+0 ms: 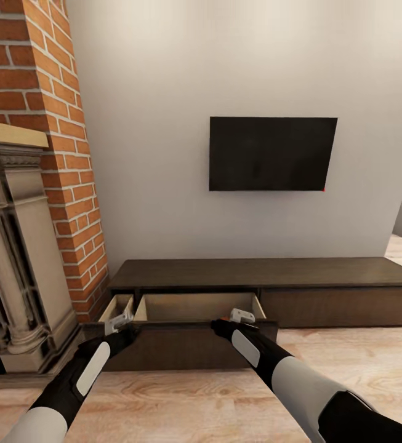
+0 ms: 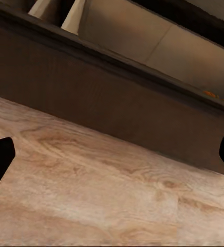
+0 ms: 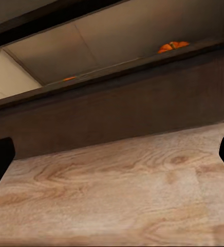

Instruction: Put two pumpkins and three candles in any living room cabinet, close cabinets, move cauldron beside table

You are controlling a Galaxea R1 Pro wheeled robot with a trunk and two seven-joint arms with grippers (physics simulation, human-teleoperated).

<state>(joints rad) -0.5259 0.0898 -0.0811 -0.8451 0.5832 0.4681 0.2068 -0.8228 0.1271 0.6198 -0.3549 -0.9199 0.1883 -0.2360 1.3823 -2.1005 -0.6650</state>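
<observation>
The long dark-brown cabinet (image 1: 256, 272) stands against the wall with its left drawer (image 1: 182, 347) pulled out, showing a pale interior. Over the drawer's front edge, the right wrist view catches the top of one orange pumpkin (image 3: 172, 47) and a sliver of a second pumpkin (image 3: 68, 78). An orange speck of pumpkin (image 2: 209, 93) also peeks over that edge in the left wrist view. My left gripper (image 1: 119, 323) hangs open at the drawer front's left end. My right gripper (image 1: 241, 317) is open at its right end. Both are empty. The candles, cauldron and table are out of view.
An ornate stone fireplace (image 1: 16, 271) and a brick column (image 1: 59, 154) crowd the left side, close to my left arm. A black TV (image 1: 272, 154) hangs on the wall. The cabinet's right front (image 1: 342, 306) is shut. Wooden floor (image 1: 182, 406) lies below.
</observation>
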